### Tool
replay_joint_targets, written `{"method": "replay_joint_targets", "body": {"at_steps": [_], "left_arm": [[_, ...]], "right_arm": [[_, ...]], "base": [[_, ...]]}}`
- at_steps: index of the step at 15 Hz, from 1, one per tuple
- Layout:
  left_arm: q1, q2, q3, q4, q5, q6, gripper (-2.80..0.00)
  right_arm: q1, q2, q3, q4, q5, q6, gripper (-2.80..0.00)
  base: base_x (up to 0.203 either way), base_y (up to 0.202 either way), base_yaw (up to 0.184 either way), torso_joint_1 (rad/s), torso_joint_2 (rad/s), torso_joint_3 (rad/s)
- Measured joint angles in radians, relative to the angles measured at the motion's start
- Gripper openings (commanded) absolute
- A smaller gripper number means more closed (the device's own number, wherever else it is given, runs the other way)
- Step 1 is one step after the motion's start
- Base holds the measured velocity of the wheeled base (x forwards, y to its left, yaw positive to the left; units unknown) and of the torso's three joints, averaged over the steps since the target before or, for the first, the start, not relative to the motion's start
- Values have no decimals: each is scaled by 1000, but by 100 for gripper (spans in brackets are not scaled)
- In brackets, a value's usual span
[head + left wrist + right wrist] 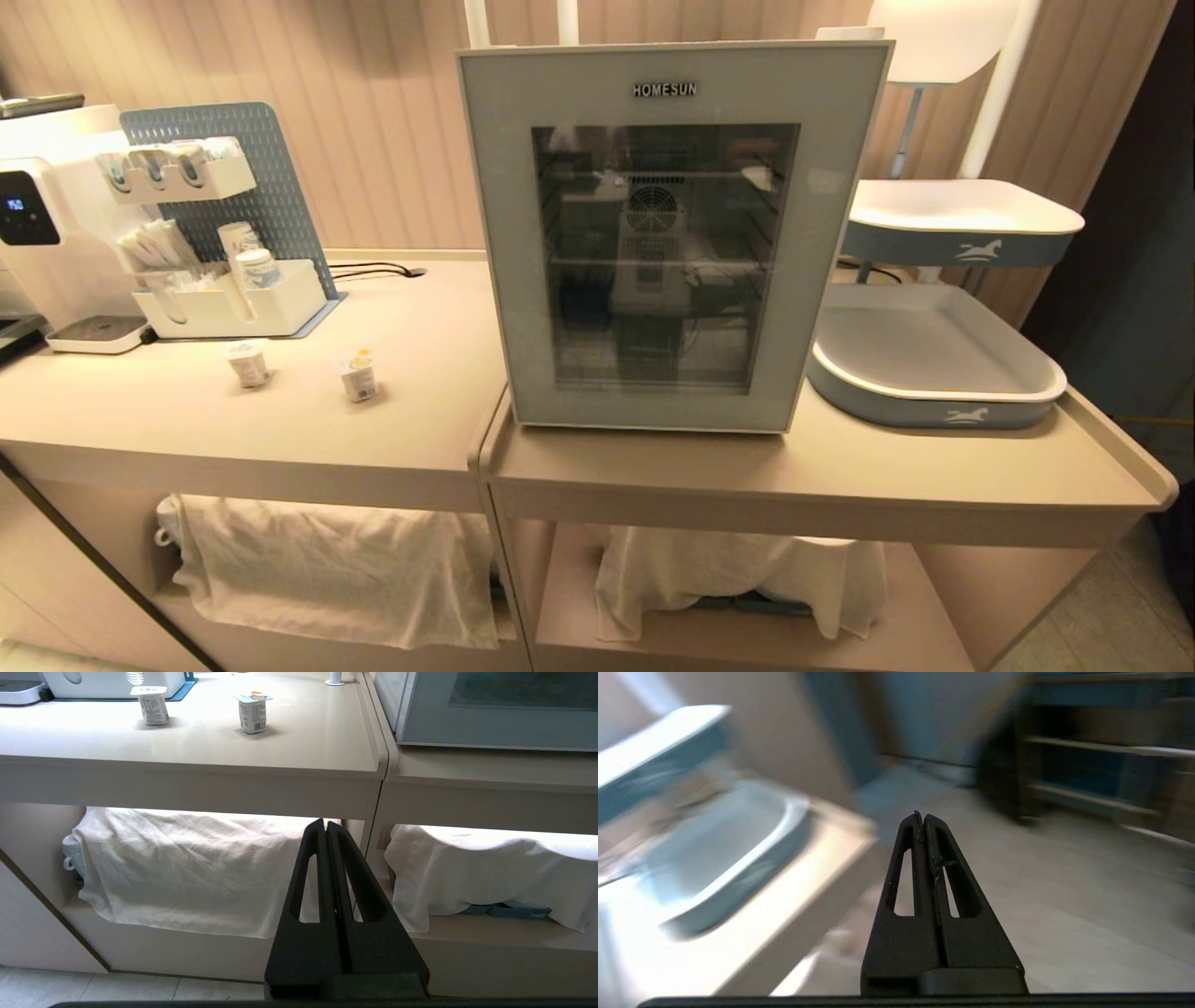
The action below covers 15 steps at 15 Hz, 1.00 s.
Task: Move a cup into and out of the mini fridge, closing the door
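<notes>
Head view shows the white boxy mini fridge [672, 233] in the middle of the frame, standing on the beige worktop [420, 373]. Its pale grey-blue door with the dark glass window [665, 257] is shut. Two small white cups with foil lids [249, 362] [358, 375] stand on the worktop at the left of the frame, well apart from the fridge. No cup can be seen for sure behind the glass.

Neither arm shows in the head view. The left gripper [325, 828] is closed tight and holds nothing; it hangs low in front of the worktop edge, near a white cloth [187, 868]. The right gripper [923, 819] is also closed and empty, beside a grey-blue tray [714, 849] at the worktop's end.

The task looks either not begun or finished. If it is starting, a gripper should catch the door's edge and swing it wide before reaching for a cup, so the cup does not bump the frame.
</notes>
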Motion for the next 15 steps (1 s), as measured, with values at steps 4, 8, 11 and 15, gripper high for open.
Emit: {"method": "replay_joint_targets", "body": {"at_steps": [4, 8, 11, 15], "left_arm": [[0, 0, 0, 0, 0, 0, -280], [0, 0, 0, 0, 0, 0, -280], [0, 0, 0, 0, 0, 2, -280], [0, 0, 0, 0, 0, 1, -280]], "right_arm": [[11, -195, 165, -120, 489, -202, -280], [16, -276, 364, -148, 818, -409, -280], [17, -286, 380, -111, 847, -440, -280], [18, -291, 381, -106, 849, -431, -280]], "base": [[0, 0, 0, 0, 0, 0], [0, 0, 0, 0, 0, 0], [0, 0, 0, 0, 0, 0], [0, 0, 0, 0, 0, 0]]}}
